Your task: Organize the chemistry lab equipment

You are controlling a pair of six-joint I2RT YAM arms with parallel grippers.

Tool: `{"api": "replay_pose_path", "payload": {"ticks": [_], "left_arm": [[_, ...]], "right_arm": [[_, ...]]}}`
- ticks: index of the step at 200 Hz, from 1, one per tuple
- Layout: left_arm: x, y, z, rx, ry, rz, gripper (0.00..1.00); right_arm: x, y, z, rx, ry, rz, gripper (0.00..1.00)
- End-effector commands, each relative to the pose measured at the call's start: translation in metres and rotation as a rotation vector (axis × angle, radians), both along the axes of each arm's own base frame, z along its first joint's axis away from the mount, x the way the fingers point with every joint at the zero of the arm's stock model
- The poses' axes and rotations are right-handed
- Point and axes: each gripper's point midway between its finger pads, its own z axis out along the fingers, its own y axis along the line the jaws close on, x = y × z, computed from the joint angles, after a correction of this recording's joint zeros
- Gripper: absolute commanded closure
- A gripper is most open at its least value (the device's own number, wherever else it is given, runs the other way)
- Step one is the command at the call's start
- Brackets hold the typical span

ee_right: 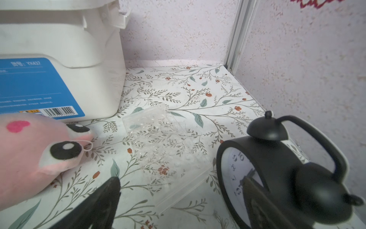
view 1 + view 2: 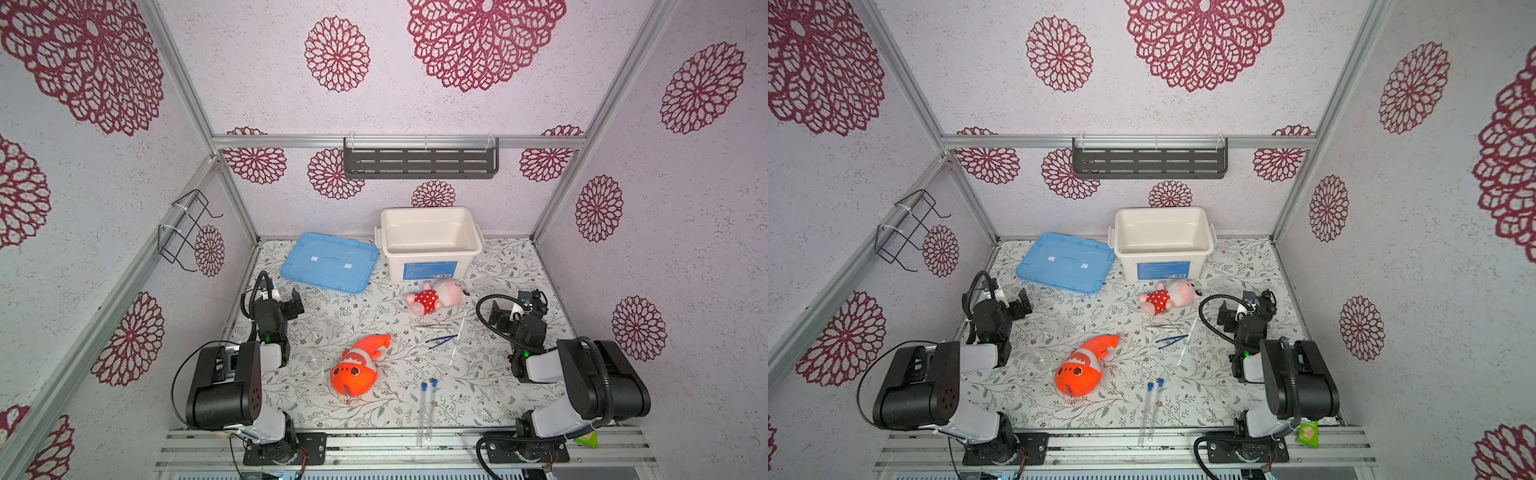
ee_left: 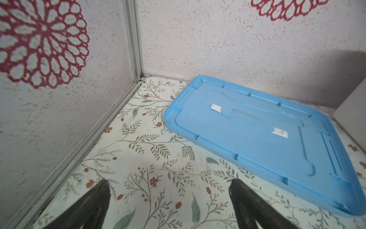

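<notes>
Tubes past table front edge

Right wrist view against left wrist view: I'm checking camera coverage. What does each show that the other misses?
Only the right wrist view shows the pink plush doll, the black alarm clock and a clear plastic bag. Only the left wrist view shows the blue lid, lying flat. Both share the floral tabletop, the pale wall and probably the white bin, just an edge in the left wrist view. The left end effector and the right end effector each stand open and empty.
</notes>
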Motion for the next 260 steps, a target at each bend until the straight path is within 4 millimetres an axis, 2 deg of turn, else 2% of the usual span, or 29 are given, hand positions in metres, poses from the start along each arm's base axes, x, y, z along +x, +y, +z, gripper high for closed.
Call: {"api": "replay_pose_path", "payload": {"ticks": [1,23,35,53,69,83,101,114,134,150,168,185,216,237,260], "left_arm": [[-0.004,-0.021,0.032,0.038,0.025,-0.054,0.03],[-0.022,-0.025,0.061,-0.002,-0.014,-0.054,0.03],[-0.037,-0.022,0.084,-0.033,-0.039,-0.026,0.03],[-0.063,-0.016,0.118,-0.084,-0.094,0.033,0.02],[-0.087,0.000,0.141,-0.179,-0.151,0.152,0.03],[-0.106,0.009,0.146,-0.283,-0.128,0.236,0.02],[-0.112,0.003,0.149,-0.302,-0.067,0.202,0.03],[-0.109,-0.010,0.149,-0.289,-0.018,0.121,0.03],[-0.104,-0.026,0.149,-0.306,0.042,0.041,0.03],[-0.096,-0.037,0.145,-0.314,0.105,-0.016,0.03],[-0.085,-0.050,0.135,-0.313,0.186,-0.081,0.03],[-0.077,-0.065,0.132,-0.298,0.242,-0.134,0.03],[-0.078,-0.110,0.138,-0.254,0.281,-0.277,0.02],[-0.087,-0.142,0.134,-0.301,0.316,-0.369,0.02],[-0.100,-0.186,0.131,-0.315,0.353,-0.495,0.03]], "right_arm": [[0.007,-0.006,0.038,0.038,-0.033,-0.051,0.01],[-0.005,-0.028,0.061,0.156,-0.003,-0.225,0.01],[-0.010,-0.030,0.074,0.219,0.005,-0.255,0.01],[-0.017,-0.013,0.090,0.288,0.070,-0.175,0.01],[-0.027,0.006,0.096,0.393,0.115,-0.104,0.01],[-0.038,0.010,0.094,0.463,0.165,-0.114,0.01],[-0.050,0.019,0.088,0.489,0.244,-0.089,0.01],[-0.062,0.014,0.082,0.489,0.319,-0.145,0.01],[-0.089,-0.004,0.065,0.488,0.443,-0.312,0.01],[-0.094,-0.001,0.076,0.416,0.512,-0.254,0.01],[-0.108,-0.011,0.083,0.382,0.569,-0.319,0.01],[-0.119,-0.004,0.077,0.357,0.629,-0.262,0.01],[-0.128,0.012,0.065,0.464,0.690,-0.248,0.01],[-0.129,0.019,0.057,0.525,0.735,-0.253,0.01],[-0.132,0.020,0.056,0.565,0.749,-0.294,0.01]]}}
